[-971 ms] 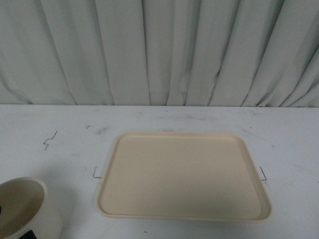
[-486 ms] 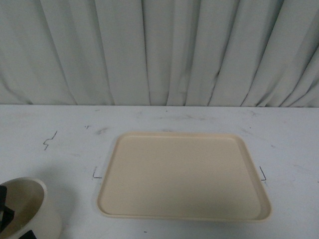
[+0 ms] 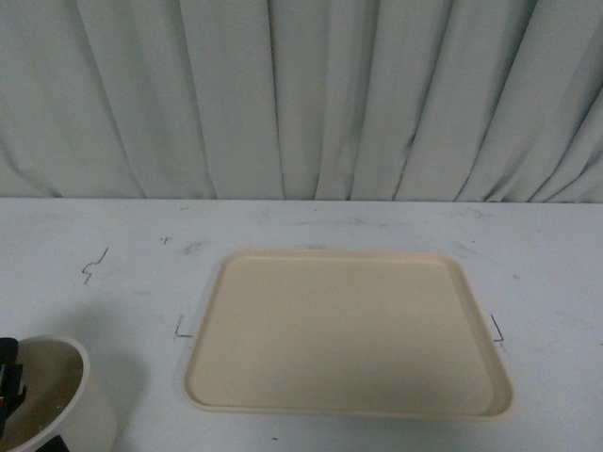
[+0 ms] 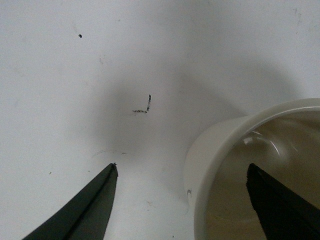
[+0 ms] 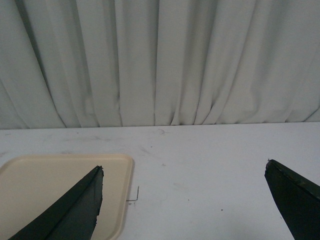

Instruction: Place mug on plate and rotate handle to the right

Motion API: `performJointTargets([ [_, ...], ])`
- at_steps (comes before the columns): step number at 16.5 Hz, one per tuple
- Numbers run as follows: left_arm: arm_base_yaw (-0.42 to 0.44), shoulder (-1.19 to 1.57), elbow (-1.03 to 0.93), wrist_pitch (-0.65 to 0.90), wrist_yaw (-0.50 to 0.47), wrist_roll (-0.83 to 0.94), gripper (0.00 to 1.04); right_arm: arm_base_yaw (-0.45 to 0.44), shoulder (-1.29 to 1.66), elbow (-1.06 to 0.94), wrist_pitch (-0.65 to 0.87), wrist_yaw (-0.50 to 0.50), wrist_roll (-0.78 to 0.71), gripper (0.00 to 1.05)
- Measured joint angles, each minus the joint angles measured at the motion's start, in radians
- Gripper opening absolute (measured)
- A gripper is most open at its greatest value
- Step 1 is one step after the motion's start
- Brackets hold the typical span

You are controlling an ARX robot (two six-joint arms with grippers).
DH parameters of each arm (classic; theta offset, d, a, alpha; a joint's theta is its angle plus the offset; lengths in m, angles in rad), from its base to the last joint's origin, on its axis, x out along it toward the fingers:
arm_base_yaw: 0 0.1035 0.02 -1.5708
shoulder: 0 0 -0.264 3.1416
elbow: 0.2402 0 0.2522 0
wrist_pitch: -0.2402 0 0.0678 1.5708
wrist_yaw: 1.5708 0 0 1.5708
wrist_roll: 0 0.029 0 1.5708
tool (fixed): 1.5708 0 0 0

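Jaws of the left gripper (image 4: 182,167) are standing apart, straddling the wall of the mug (image 4: 215,165), which is sitting left of the plate (image 3: 349,330). They are already low enough and are starting to close.

The mug (image 4: 212,160) looks glossy, the plate (image 3: 349,330) matt plastic (smooth), the curtain (image 3: 301,94) cloth.
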Motion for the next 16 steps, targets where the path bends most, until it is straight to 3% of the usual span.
performJointTargets([
  [7,-0.003,-0.003,0.005,-0.024,0.011,0.001,0.06,0.000,0.000,0.000,0.000,0.000,0.000,0.98],
  [12,-0.044,-0.099,0.055,-0.119,-0.008,0.021,0.03,0.000,0.000,0.000,0.000,0.000,0.000,0.98],
  [16,-0.233,-0.056,0.273,-0.155,-0.010,0.057,0.03,0.000,0.000,0.000,0.000,0.000,0.000,0.98],
])
